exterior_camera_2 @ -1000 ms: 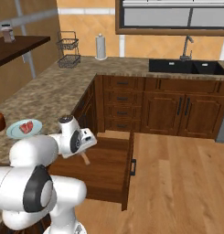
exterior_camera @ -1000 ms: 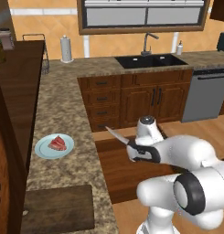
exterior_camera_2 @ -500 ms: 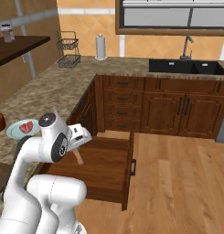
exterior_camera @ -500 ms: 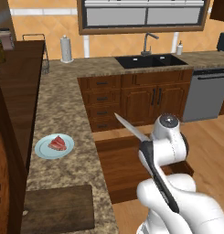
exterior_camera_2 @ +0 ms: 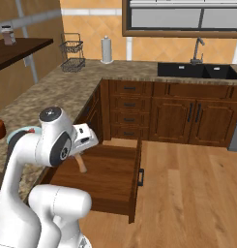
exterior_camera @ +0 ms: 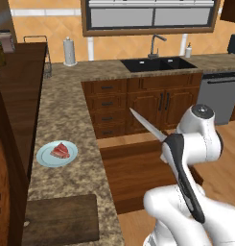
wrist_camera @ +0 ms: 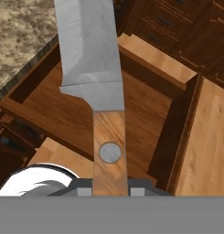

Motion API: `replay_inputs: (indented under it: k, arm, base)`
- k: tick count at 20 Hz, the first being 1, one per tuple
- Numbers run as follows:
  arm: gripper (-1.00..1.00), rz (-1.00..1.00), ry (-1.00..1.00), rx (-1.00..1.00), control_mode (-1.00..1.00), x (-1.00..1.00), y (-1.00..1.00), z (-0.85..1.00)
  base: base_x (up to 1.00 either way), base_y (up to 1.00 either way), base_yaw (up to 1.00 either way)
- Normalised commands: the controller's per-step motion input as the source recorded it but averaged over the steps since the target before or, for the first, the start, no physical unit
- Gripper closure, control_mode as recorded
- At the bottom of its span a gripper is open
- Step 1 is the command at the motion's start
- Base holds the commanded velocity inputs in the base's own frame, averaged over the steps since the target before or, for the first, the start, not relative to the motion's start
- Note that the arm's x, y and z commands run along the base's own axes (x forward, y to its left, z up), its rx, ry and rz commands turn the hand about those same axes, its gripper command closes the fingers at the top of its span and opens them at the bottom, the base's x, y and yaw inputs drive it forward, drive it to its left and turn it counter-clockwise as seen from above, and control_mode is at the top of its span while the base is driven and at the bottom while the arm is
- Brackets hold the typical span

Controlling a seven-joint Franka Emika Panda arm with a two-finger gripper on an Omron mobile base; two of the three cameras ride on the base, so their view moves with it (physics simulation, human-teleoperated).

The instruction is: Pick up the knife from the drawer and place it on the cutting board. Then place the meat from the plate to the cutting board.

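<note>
With the knife (exterior_camera: 146, 125) up in the air above the open drawer (exterior_camera_2: 106, 180), the first half of the job is in its carrying stage — the gripper (wrist_camera: 111, 189) is clamped on the brown handle at the bottom of the hand view, blade running straight away from the camera. From the left base view the silver blade points up and toward the counter (exterior_camera: 66, 120), clear of everything. The drawer's reddish bottom lies bare beneath it.

The target, the cutting board (exterior_camera: 59, 218), lies at the near end of the counter, close to its front edge. The plate (exterior_camera: 56, 153) sits farther back along that counter, well apart from the board, the meat (exterior_camera: 61, 150) on it and untouched.

What's called for next, I'd judge — a swing over the counter's edge toward the board, then a lowering until the knife lies flat, with room left on the board for the meat. The long blade sweeping near the plate is the thing to watch.
</note>
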Motion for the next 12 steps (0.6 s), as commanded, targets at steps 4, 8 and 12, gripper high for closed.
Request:
replay_inputs:
  k: [4, 8, 12]
  arm:
    - [1.00, 0.00, 0.00, 0.00, -1.00, -0.04, 0.00, 0.00]
    - [1.00, 0.19, 0.01, 0.00, -1.00, -0.13, 0.01, -0.01]
    - [1.00, 0.40, 0.05, 0.00, 1.00, -0.15, 0.00, -0.11]
  base:
    - [0.00, 0.00, 0.00]
    - [0.00, 0.00, 0.00]
    - [-0.04, -0.02, 0.18]
